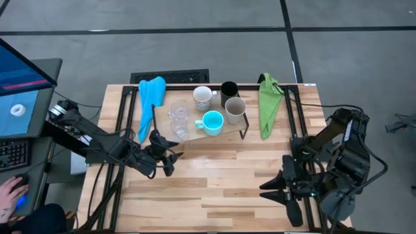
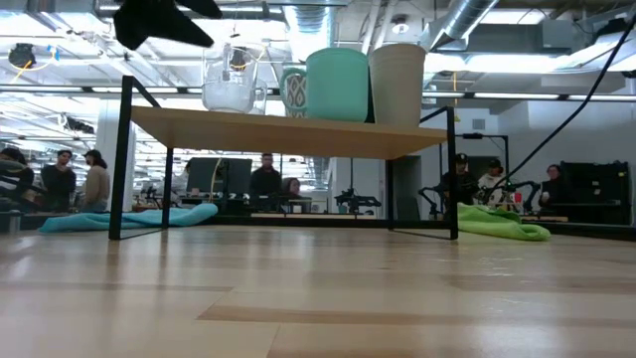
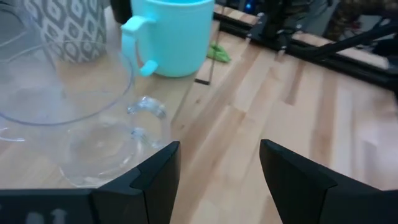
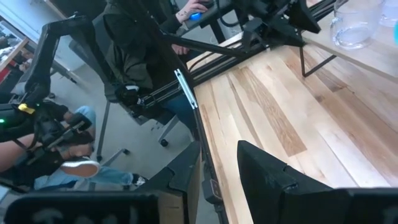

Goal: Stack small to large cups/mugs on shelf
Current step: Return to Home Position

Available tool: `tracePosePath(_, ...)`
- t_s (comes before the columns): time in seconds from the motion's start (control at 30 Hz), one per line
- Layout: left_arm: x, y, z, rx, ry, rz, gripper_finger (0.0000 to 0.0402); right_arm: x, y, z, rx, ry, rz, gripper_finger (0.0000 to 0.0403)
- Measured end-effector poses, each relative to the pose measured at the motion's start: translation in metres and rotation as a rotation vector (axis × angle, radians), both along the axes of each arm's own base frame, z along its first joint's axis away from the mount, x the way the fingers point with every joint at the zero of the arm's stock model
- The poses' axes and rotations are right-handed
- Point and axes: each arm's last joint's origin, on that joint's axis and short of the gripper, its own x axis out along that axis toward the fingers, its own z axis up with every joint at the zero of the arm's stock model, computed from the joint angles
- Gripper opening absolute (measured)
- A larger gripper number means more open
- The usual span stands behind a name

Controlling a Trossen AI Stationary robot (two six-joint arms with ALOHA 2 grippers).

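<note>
The shelf stands on its black wire legs at the table's far middle. On its board stand a white patterned mug, a black cup, a beige-grey mug, a turquoise mug and two clear glasses. My left gripper hovers open just off the shelf's near left corner, beside the nearer glass, touching nothing. My right gripper waits mostly shut at the table's near right.
A blue cloth lies left of the shelf and a green cloth right of it. Bare tabletop stretches between the shelf and the near edge. A person's hand rests on a desk beyond the left edge.
</note>
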Motion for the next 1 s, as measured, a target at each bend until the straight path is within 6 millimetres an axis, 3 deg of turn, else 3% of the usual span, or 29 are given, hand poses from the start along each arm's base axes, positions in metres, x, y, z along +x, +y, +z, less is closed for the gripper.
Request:
tracePosePath(0.3,-0.018,-0.007,0.03,-0.099,-0.08,-0.079,0.021,0.011,-0.009,0.0,0.001,-0.001,-0.048,0.0126)
tracePosePath(0.53,-0.026,-0.012,0.078,-0.265,-0.259,-0.211,0.021,0.026,-0.011,0.014,0.142,-0.113,-0.094,0.0126)
tracePosePath(0.8,-0.05,-0.006,0.149,-0.275,-0.408,-0.525,0.021,0.03,-0.028,0.023,-0.188,-0.172,0.019,0.0126)
tracePosePath(0.9,-0.063,-0.003,0.165,-0.167,-0.47,-0.7,0.021,0.024,-0.04,0.033,-0.313,-0.212,0.063,0.0126)
tracePosePath(1.0,-0.083,0.005,0.176,-0.109,-0.57,-0.807,0.021,0.01,-0.062,0.048,-0.319,-0.258,0.053,0.0126)
